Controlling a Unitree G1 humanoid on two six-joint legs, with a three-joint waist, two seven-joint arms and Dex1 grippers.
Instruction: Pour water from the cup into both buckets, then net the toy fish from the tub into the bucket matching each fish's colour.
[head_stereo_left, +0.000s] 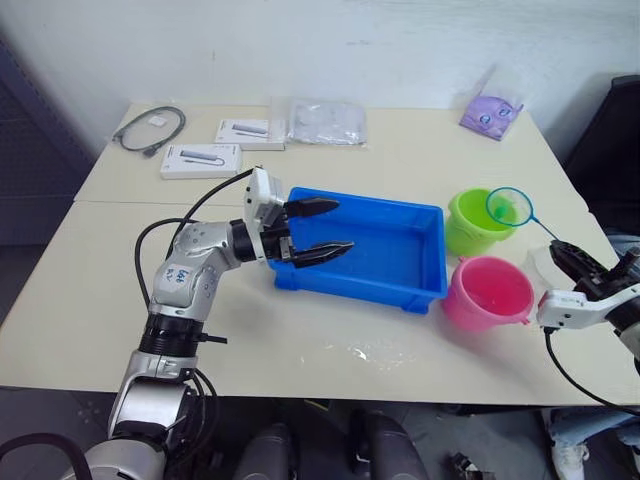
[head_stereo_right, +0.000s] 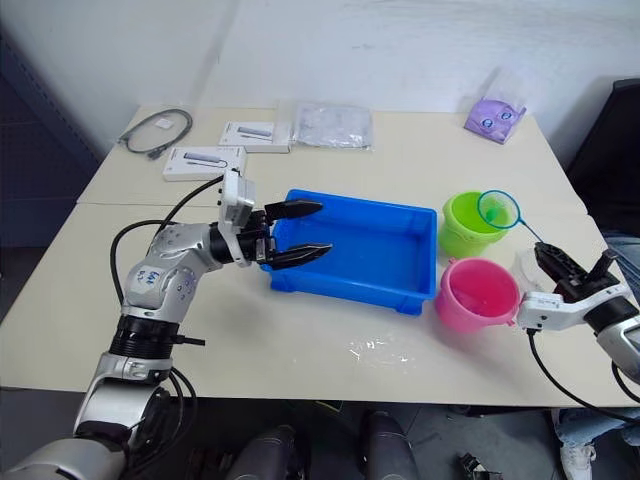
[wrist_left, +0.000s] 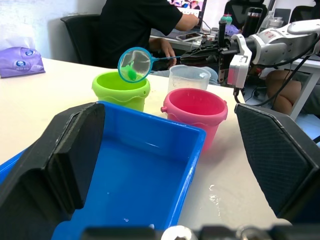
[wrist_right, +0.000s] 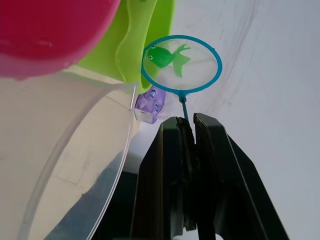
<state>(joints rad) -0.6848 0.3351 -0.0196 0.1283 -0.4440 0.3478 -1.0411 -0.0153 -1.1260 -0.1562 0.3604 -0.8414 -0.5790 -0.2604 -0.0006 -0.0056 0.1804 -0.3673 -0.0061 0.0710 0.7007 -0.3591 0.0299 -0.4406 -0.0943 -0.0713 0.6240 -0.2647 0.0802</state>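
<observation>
The right gripper (wrist_right: 186, 131) has its jaws closed on the net (wrist_right: 181, 64) handle. Beyond the jaws, a green fish (wrist_right: 165, 56) hangs over the green bucket (head_stereo_left: 478, 220); tilting early could drop it outside. The left gripper (head_stereo_left: 318, 228) is open over the tub (head_stereo_left: 400, 285).

The cup (wrist_right: 65, 160) is cut off; bucket (head_stereo_left: 488, 293) contents too faint.

The right gripper (wrist_right: 188, 122) clamped the net (wrist_right: 181, 64) by its handle; a green fish (wrist_right: 165, 56) lay in the mesh over the green bucket (wrist_right: 145, 35).
</observation>
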